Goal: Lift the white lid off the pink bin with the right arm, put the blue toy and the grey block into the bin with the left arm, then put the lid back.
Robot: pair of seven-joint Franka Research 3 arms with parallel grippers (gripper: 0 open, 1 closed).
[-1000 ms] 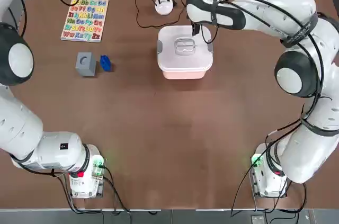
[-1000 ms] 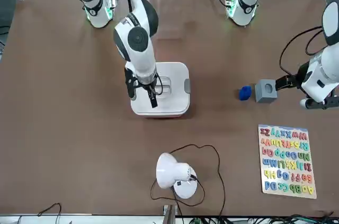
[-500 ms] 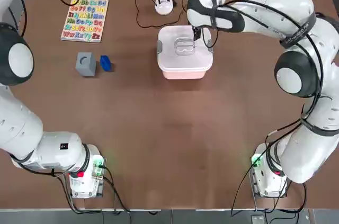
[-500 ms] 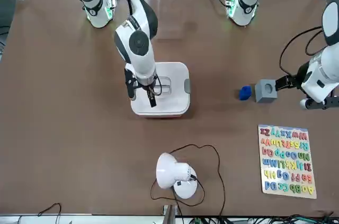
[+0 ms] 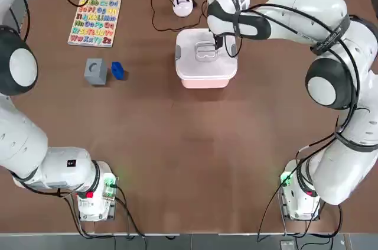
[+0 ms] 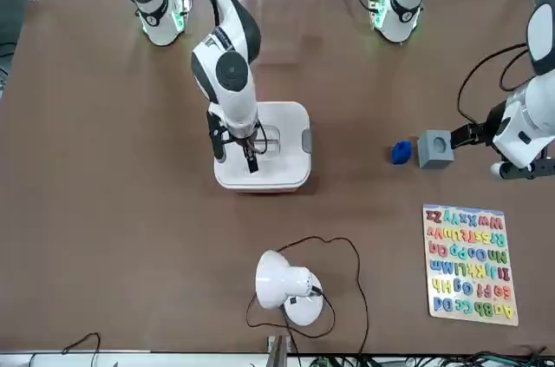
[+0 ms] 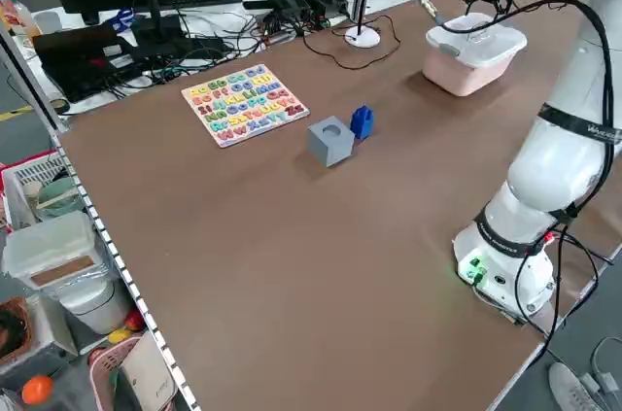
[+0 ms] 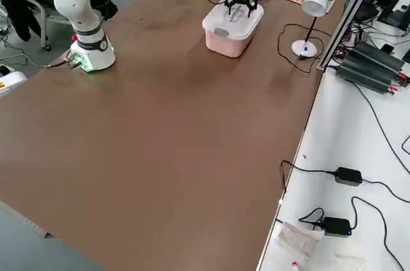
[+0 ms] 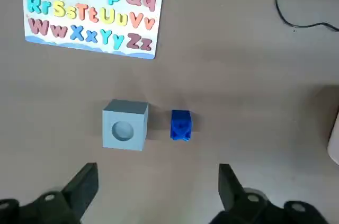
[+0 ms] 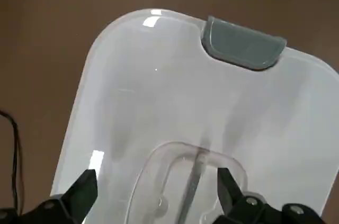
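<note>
The white lid (image 5: 192,61) sits on the pink bin (image 5: 204,82) at the table's far middle. My right gripper (image 5: 220,42) hangs open a short way above the lid's handle. In the right wrist view the lid (image 10: 169,91) fills the picture, its clear handle lying between the spread fingers of the gripper (image 10: 156,179). The grey block (image 5: 95,71) and the blue toy (image 5: 118,71) lie side by side to the left. High above them my left gripper (image 9: 156,176) is open and empty, looking down on the block (image 9: 125,132) and the toy (image 9: 180,125).
An alphabet puzzle board (image 5: 94,22) lies at the far left. A small round white device (image 5: 182,6) with a black cable stands just beyond the bin. Cables and electronics crowd the far edge. Bare brown table stretches from the bin to the arm bases.
The right gripper has shifted a little toward the arm bases. The left arm, block and toy have not moved.
</note>
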